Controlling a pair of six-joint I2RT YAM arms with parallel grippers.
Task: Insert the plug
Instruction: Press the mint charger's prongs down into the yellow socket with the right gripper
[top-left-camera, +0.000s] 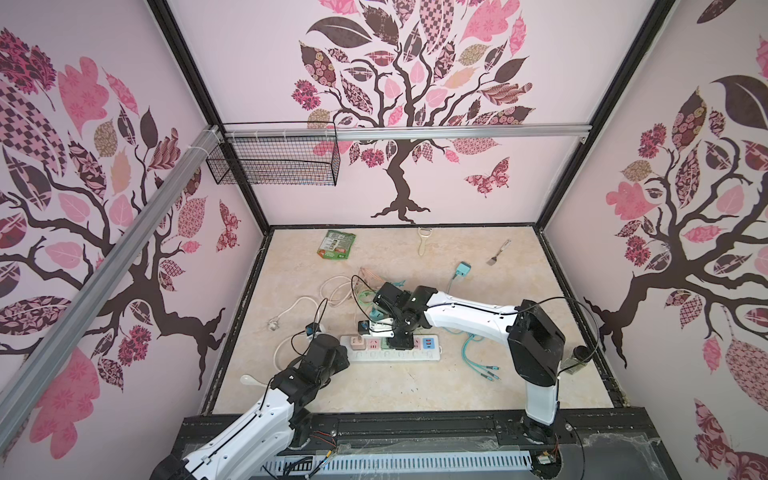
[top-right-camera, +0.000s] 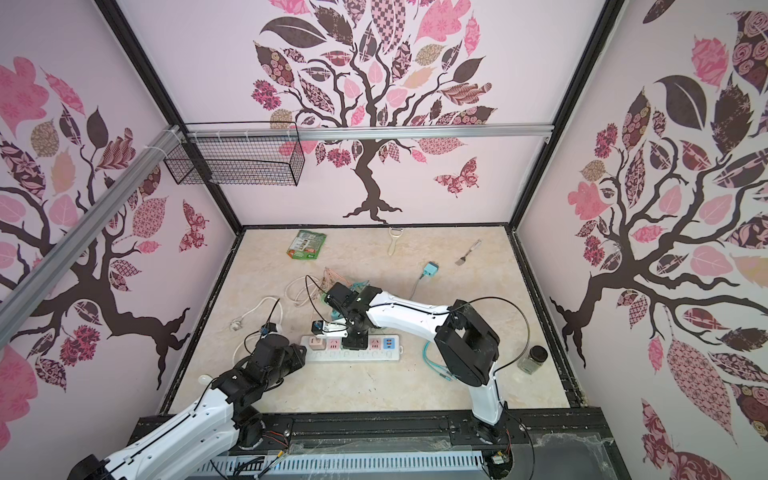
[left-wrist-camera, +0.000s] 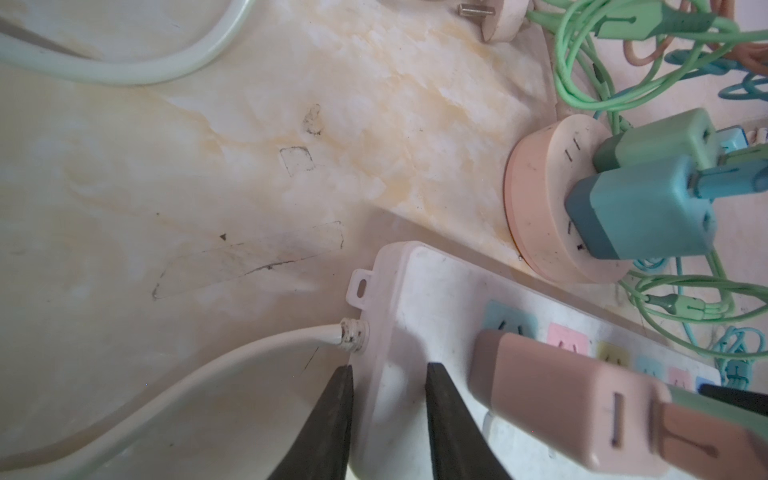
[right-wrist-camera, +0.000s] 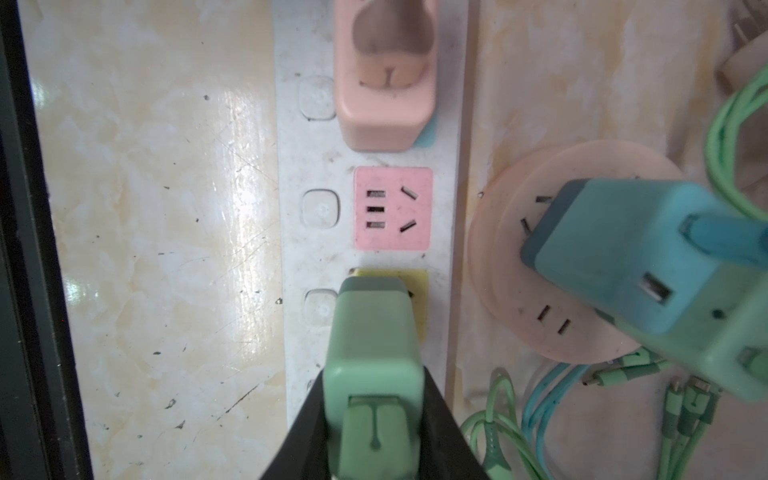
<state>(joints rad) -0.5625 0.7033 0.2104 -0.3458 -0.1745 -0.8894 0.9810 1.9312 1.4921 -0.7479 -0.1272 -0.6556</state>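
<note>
My right gripper is shut on a green plug, one finger on each side. The plug's front end sits on the yellow socket of the white power strip. Its prongs are hidden. In both top views this gripper points down onto the middle of the strip. My left gripper clamps the strip's cord end, which fills the narrow gap between the fingers. A pink adaptor is plugged in two sockets from the green plug.
A round pink socket hub carrying a blue adaptor lies beside the strip, among green and blue cables. Farther back lie a green packet, a peeler and a fork. A jar stands at the right.
</note>
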